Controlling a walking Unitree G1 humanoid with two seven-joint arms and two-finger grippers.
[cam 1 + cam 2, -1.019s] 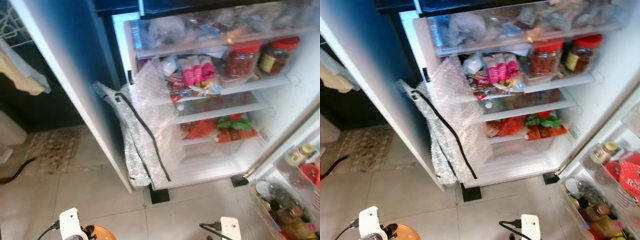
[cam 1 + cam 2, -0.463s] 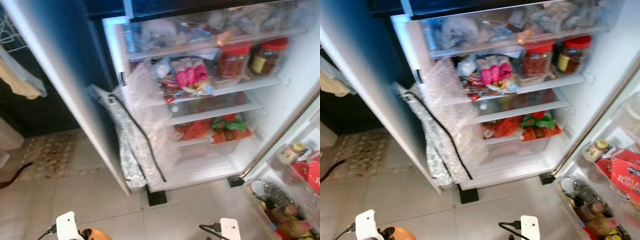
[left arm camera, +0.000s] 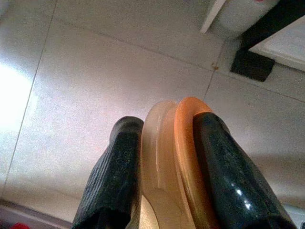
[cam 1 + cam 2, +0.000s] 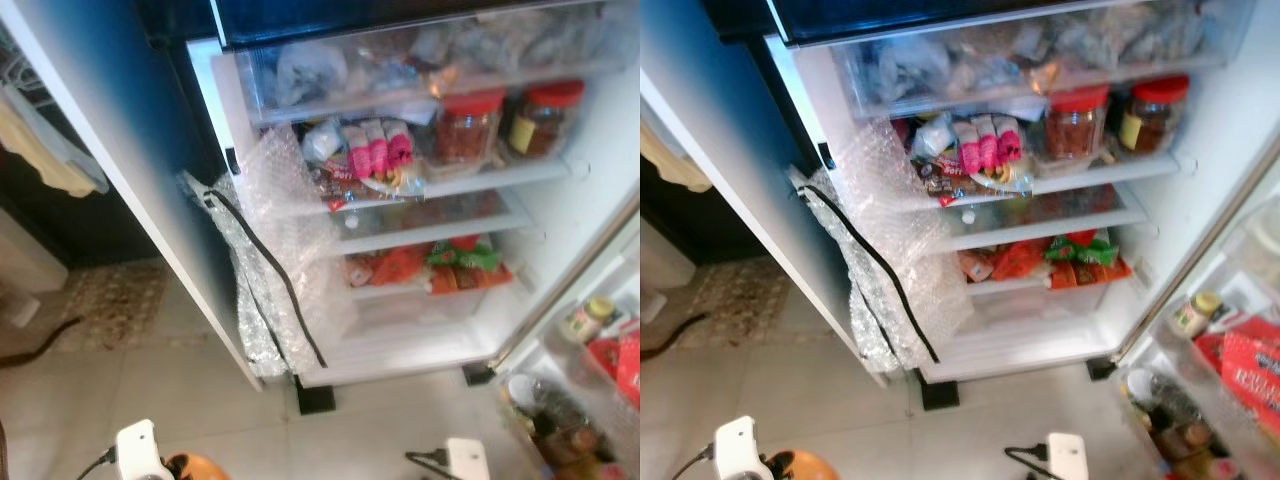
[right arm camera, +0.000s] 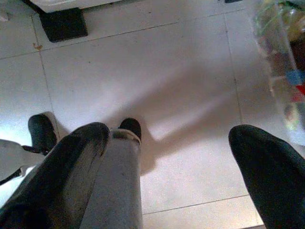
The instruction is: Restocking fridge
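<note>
The fridge stands open and takes up most of the frame. In the upper middle, two jars with red lids sit on a shelf, beside pink packets. Bubble wrap with a black strip hangs at the left. Orange and green packets lie lower down. The floor is pale tile.

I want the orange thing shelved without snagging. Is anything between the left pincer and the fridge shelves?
Yes. Bubble wrap with a black cord drapes over the shelves' left front edge. The left pincer holds the orange item high above the floor.
</note>
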